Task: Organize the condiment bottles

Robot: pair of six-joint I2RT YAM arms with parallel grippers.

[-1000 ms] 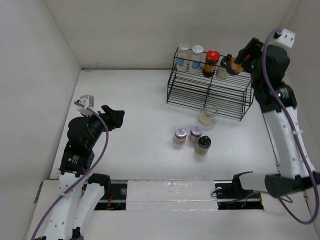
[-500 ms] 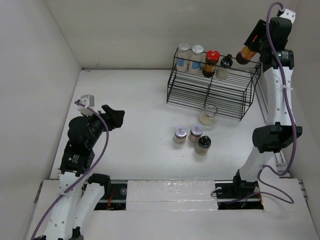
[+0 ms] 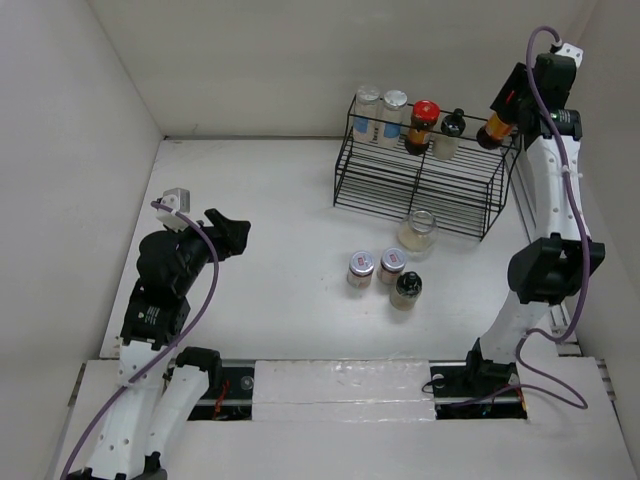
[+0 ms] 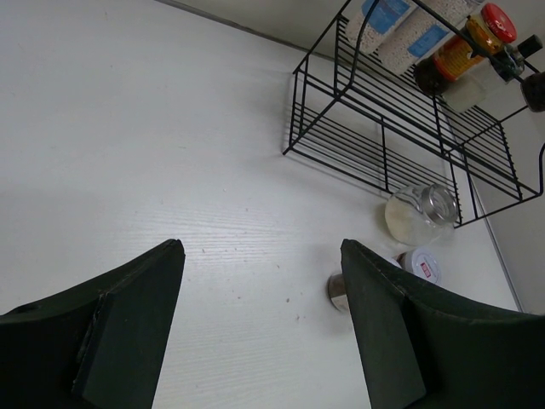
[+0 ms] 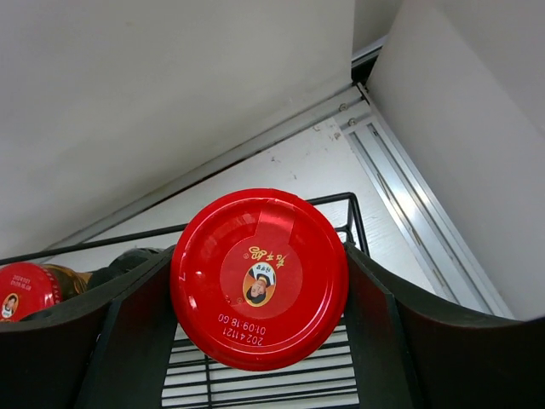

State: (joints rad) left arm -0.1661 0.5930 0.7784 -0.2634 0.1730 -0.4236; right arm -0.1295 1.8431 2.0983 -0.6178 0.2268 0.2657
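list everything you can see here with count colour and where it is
rack: 1, black wire, back right of table
clear jars: 2, silver lids, rack top, left end
red-lidded bottle: 1, brown, rack top, middle
black-capped bottle: 1, pale, rack top, right of it
held bottle: 1, brown, red lid, above rack's right end
pale jar: 1, clear, table before rack
small jars: 2, red-labelled lids, table centre
dark jar: 1, brownish, beside small jars
table: 1, white
left pincer: 1, black, open, over table, left side
right pincer: 1, black, shut on held bottle
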